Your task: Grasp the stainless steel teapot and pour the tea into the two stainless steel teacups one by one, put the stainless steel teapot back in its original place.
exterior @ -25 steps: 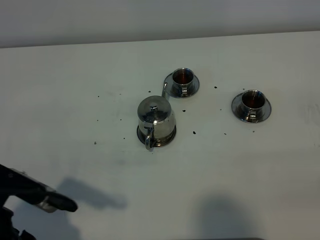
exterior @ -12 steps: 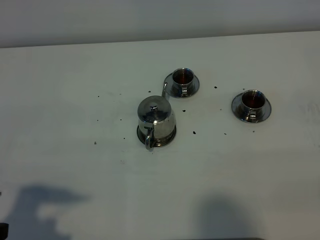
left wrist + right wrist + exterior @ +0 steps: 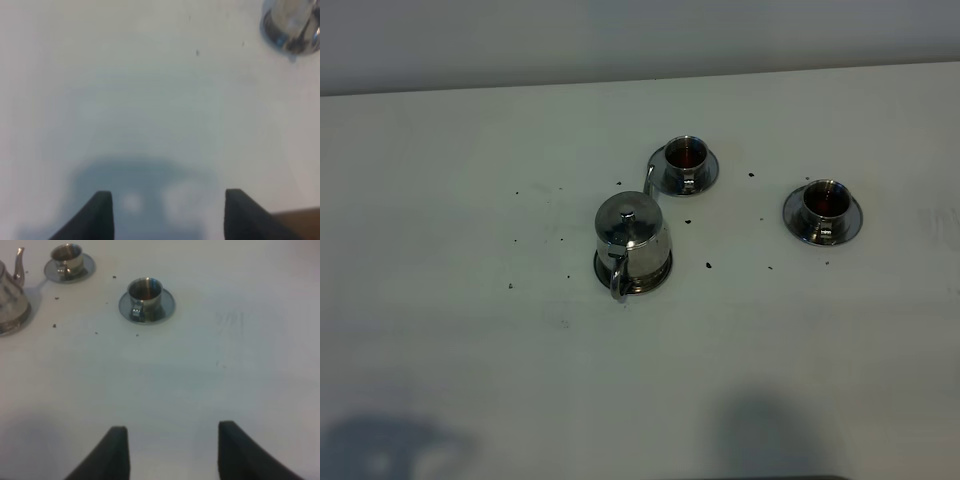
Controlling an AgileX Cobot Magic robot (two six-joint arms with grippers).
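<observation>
Left gripper (image 3: pixel 164 212): fingers spread, nothing between them, hanging over bare white table (image 3: pixel 440 300) with its own shadow underneath. Stainless steel teapot (image 3: pixel 630 240) is well ahead of it and off to the right, only clipped at the edge of the left wrist view (image 3: pixel 292 25).

Right gripper (image 3: pixel 172 450): also spread wide and empty, over bare table. Nearer teacup (image 3: pixel 145 294) sits ahead of it, slightly left, on its saucer (image 3: pixel 165 307), dark tea visible inside. Second teacup (image 3: pixel 67 257) is further ahead and further left, on its own saucer. Teapot (image 3: pixel 11 297) is far left of this gripper, spout pointing up toward the second teacup.

High view: teapot is upright, lid on, seated on the table, handle facing the robot. Teacups at (image 3: pixel 687 155) and (image 3: pixel 825 200), both holding dark liquid. Neither arm shows in the high view, only shadows on the near table. Small dark specks (image 3: pixel 708 265) are scattered around the pot and cups.
</observation>
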